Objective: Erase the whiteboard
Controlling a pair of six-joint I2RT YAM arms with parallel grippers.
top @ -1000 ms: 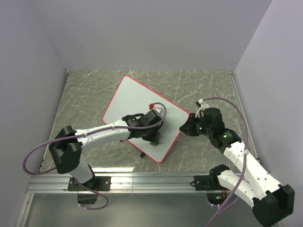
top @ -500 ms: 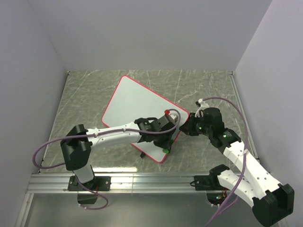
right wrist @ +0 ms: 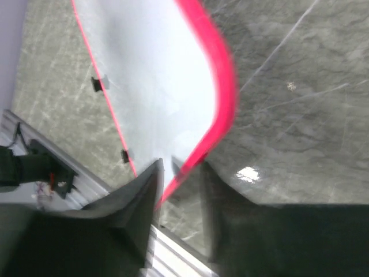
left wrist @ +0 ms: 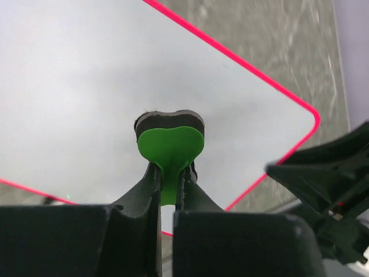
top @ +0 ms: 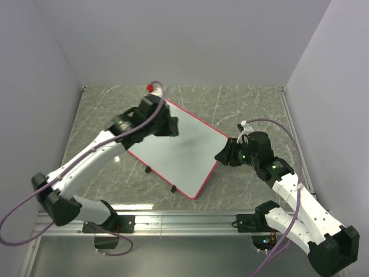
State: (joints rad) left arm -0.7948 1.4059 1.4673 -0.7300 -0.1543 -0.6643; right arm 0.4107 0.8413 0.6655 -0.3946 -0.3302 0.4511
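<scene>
L pincer pinches green eraser by its tab, felt side toward the whiteboard well beneath, lifted clear of it. R pincer straddles the board's edge, opening. Not clamped.

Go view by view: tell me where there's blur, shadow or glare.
Top external: sharp but for the blurred left arm, a faint shadow on the whiteboard. Left wrist: the eraser crisp, the fingers gripping it dark. Right wrist: blurred, the red frame smeared, one small glare spot on the table.
</scene>
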